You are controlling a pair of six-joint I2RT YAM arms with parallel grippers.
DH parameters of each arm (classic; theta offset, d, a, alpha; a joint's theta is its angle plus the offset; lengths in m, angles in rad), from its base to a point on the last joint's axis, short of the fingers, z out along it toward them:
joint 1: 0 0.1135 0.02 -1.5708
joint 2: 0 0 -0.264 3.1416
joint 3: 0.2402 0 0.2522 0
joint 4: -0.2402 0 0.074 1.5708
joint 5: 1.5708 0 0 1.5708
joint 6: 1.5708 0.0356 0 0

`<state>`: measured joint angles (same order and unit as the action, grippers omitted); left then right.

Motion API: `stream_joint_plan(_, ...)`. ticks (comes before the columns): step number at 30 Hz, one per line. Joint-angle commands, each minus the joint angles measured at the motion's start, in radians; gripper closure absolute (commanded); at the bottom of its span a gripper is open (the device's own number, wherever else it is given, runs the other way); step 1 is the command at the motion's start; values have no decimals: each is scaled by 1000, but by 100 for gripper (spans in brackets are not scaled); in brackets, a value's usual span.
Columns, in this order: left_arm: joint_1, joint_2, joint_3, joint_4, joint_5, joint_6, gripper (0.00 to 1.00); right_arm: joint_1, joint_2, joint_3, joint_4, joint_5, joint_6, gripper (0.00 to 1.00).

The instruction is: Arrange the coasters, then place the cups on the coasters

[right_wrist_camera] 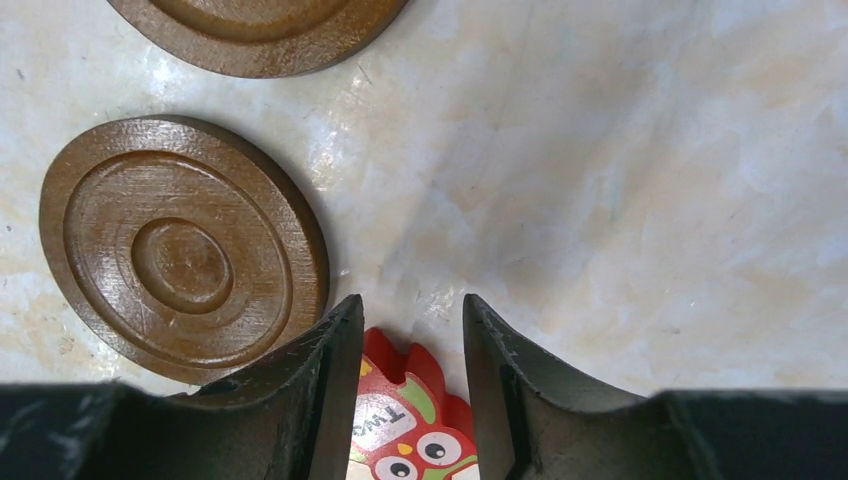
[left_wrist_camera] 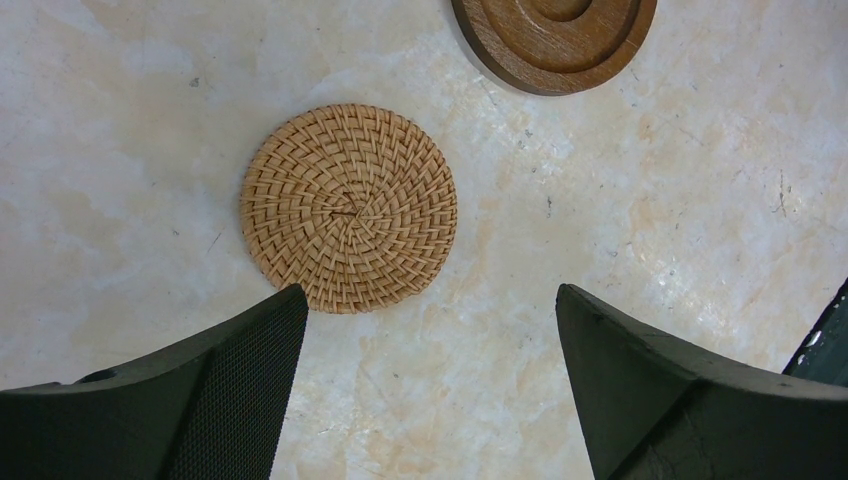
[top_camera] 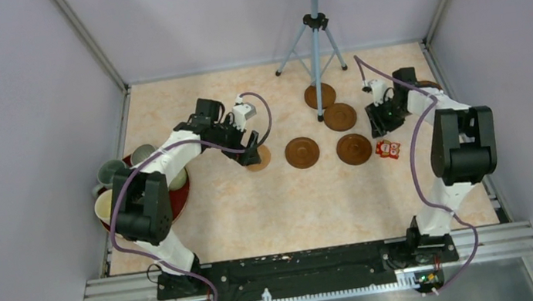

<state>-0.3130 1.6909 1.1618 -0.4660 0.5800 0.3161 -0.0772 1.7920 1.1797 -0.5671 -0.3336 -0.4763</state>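
A woven tan coaster (left_wrist_camera: 348, 208) lies on the table just ahead of my left gripper (left_wrist_camera: 427, 292), which is open and empty. In the top view it sits at the tan coaster (top_camera: 258, 158). Brown wooden coasters lie at centre (top_camera: 302, 152), right of it (top_camera: 353, 149) and further back (top_camera: 340, 117), (top_camera: 319, 96). My right gripper (right_wrist_camera: 405, 305) is closing on a small red owl piece (right_wrist_camera: 400, 415), beside a brown coaster (right_wrist_camera: 183, 248). Several cups (top_camera: 111, 172) stand on the dark red tray (top_camera: 177, 206) at the left, partly hidden by the left arm.
A tripod (top_camera: 315, 43) stands at the back of the table, one leg reaching down among the far coasters. Grey walls close in the left, right and back. Part of another brown disc (top_camera: 430, 85) shows behind the right arm.
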Motion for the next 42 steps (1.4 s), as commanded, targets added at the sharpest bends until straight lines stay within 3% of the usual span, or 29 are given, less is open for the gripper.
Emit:
stream_joint_plan(1, 5, -37, -7, 10, 22, 8, 1, -4, 23, 36, 21, 24, 5, 59)
stream_joint_plan(12, 6, -43, -9, 10, 27, 6, 1, -29, -89, -137, -76, 92, -176, 61)
stream_joint_plan(20, 8, -50, -20, 5, 35, 10, 1, -246, -204, -267, -250, 49, -389, 60)
stream_joint_plan(26, 8, -38, -12, -1, 41, 12, 1, -317, -160, -45, -246, -27, -319, 52)
stream_joint_plan(33, 10, -44, -2, -2, 31, 11, 1, -318, 16, 248, -43, 17, -99, 47)
stream_joint_plan(42, 18, -50, 20, -8, 38, 12, 1, -321, 245, 468, 62, 15, 41, 34)
